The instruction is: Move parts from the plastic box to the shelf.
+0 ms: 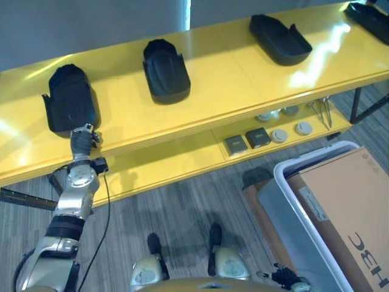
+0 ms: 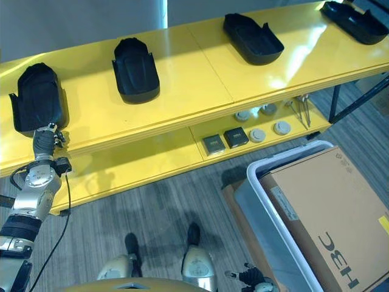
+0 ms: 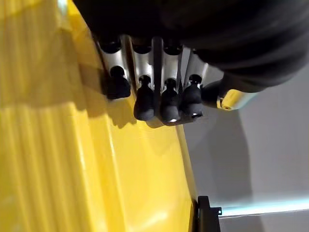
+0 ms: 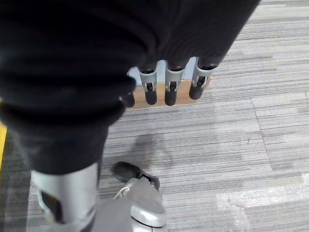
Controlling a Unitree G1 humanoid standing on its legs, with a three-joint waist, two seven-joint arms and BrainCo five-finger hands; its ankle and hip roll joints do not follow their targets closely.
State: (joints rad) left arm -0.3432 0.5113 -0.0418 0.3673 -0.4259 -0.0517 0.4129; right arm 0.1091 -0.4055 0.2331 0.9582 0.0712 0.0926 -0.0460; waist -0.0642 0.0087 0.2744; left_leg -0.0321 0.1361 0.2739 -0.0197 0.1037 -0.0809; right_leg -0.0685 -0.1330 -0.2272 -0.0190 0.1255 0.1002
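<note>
The far-right black part [image 1: 371, 19] on the shelf [image 1: 243, 79] is cut off by the edge, as is the cardboard box [image 1: 346, 207]; small items [image 1: 290, 129] on the lower shelf are too small to identify.

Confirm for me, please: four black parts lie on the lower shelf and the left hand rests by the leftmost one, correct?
Not quite: the four black parts lie on the top shelf, as the left eye view shows. The left hand does rest by the leftmost one.

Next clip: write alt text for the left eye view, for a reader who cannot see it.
The robot's left hand reaches to the front edge of a yellow shelf, just below the leftmost of four black moulded parts on its top. Small parts lie on the lower level; at lower right a plastic box holds a cardboard box.
</note>
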